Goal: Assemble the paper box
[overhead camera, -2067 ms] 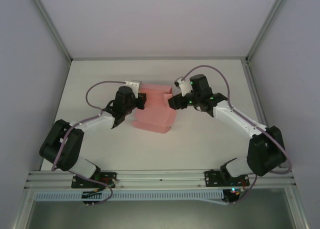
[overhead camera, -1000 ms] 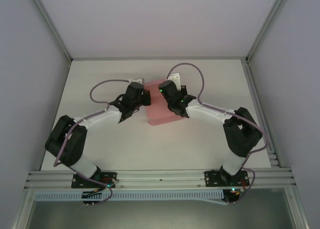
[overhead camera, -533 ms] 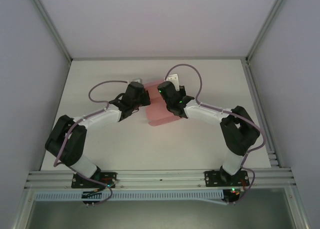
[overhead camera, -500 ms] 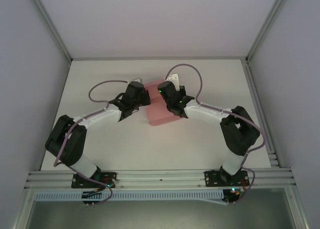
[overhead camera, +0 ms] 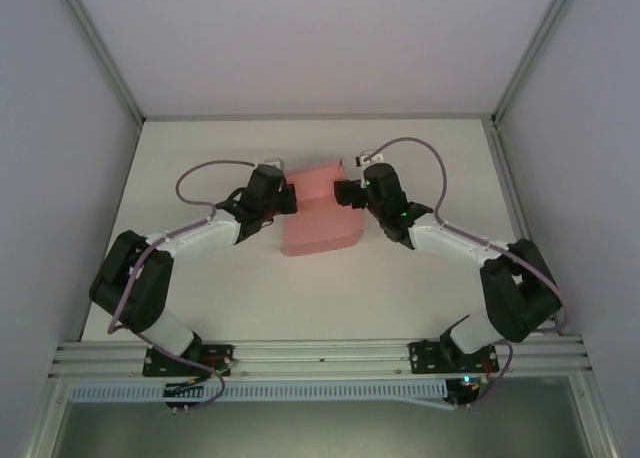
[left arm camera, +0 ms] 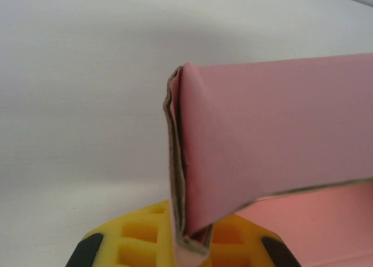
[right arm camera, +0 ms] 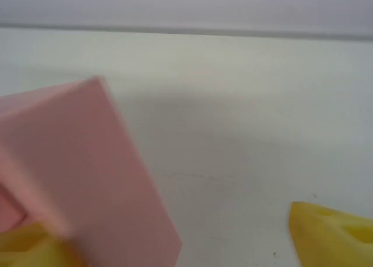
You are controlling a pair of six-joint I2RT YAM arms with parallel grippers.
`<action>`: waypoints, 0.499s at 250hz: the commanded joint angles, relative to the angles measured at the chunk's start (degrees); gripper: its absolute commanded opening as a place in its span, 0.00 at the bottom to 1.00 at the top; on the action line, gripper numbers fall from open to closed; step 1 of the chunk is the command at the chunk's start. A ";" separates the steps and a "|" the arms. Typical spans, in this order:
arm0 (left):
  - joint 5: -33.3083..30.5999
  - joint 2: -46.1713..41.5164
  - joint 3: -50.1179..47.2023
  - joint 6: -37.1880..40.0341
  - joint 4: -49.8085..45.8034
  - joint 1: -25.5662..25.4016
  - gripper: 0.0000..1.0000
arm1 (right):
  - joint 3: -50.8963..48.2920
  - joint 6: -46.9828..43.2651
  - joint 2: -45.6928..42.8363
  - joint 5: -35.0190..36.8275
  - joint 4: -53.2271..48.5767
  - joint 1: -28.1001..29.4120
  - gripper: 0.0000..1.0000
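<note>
The pink paper box (overhead camera: 318,218) is at the middle of the white bench (overhead camera: 420,288), between the two arms. The left end effector (overhead camera: 287,200) is clamped on the box's folded left edge, the card pinched between its yellow pads (left arm camera: 140,238). The right end effector (overhead camera: 345,192) stands wide apart at the box's right corner, gripping nothing

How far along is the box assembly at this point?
Done: the paper box is folded into a raised shape with walls. In hand: the left gripper is shut on a doubled edge of it; the right gripper stands open at its other side. Left: probably closing the ends; whether flaps are tucked cannot be told.
</note>
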 commanded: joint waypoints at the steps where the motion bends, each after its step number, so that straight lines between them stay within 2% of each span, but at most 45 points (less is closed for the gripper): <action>1: -2.64 -1.31 1.01 2.41 -1.99 1.09 0.00 | -1.33 -2.32 -5.02 -14.90 0.54 -0.55 1.00; 18: -2.58 -1.44 1.31 4.35 -1.63 1.08 0.00 | -2.60 -1.75 -7.89 -17.09 0.85 -0.63 1.00; 34: -1.46 -1.27 2.56 9.43 -2.28 1.17 0.00 | -3.98 -0.20 -10.90 -17.23 1.49 -1.10 1.00; 56: 3.57 0.49 7.81 24.47 -9.18 1.23 0.00 | -4.70 3.44 -14.70 -14.75 -1.70 -2.82 1.00; 83: 6.39 3.03 13.89 40.56 -19.12 1.28 0.00 | -2.64 9.87 -18.00 -10.83 -13.99 -7.29 1.00; 110: 8.80 4.65 16.58 57.95 -27.21 0.57 0.00 | -2.87 11.11 -21.13 -12.85 -22.87 -12.16 1.00; 125: 7.21 5.74 18.77 66.54 -31.88 -0.60 0.00 | -3.81 10.44 -23.27 -12.71 -25.92 -14.05 1.00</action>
